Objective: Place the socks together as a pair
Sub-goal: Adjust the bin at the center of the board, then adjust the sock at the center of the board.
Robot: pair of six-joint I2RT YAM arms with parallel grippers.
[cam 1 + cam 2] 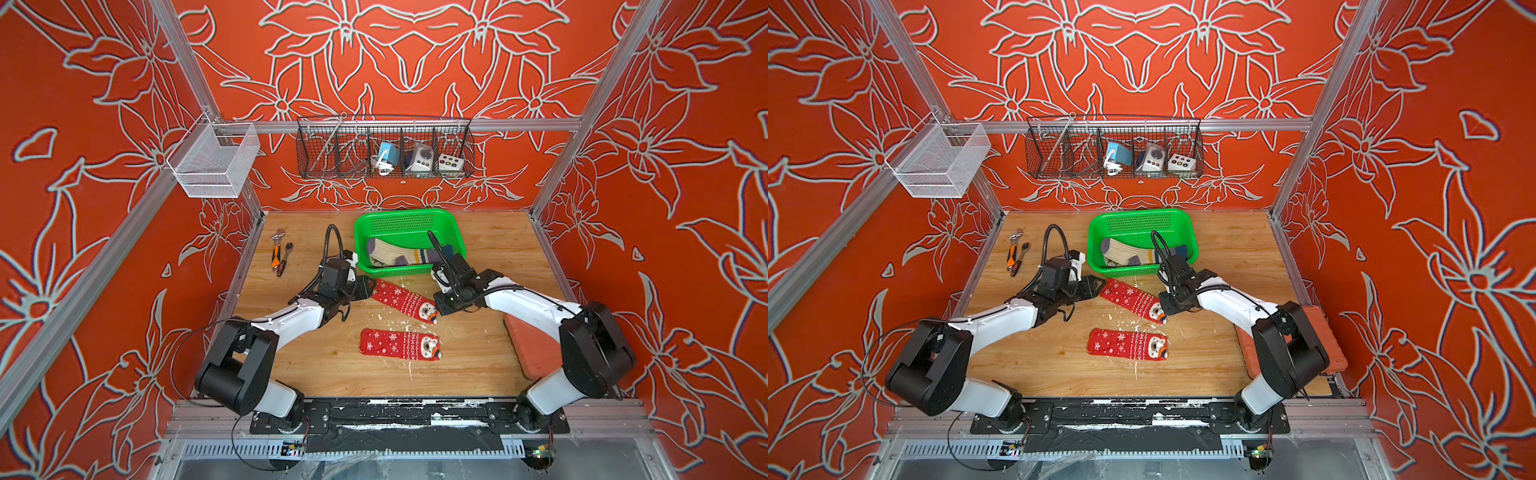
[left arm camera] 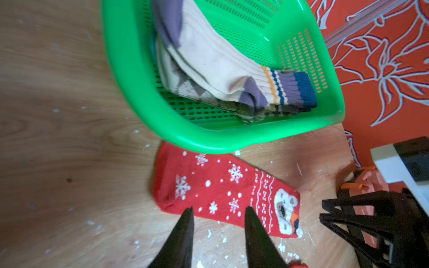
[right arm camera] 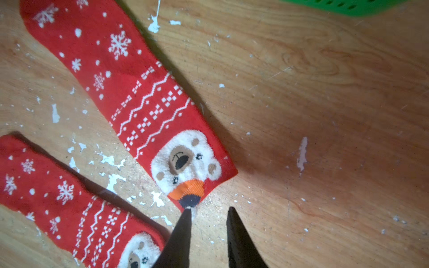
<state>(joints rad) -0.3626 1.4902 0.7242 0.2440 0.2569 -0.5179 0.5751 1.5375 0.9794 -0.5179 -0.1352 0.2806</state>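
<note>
Two red snowflake socks lie apart on the wooden surface [image 1: 490,249]: the slanted sock [image 1: 402,300] just in front of the green basket [image 1: 409,215] (more socks lie inside), the flat sock [image 1: 399,344] nearer the robot's base. The left gripper [image 2: 219,210] sits at the slanted sock's toe end and the right gripper [image 3: 209,210] at its cuff, both parted and empty. Pairing the red socks seems underway, and next comes gripping the slanted sock and laying it on the flat one.
</note>
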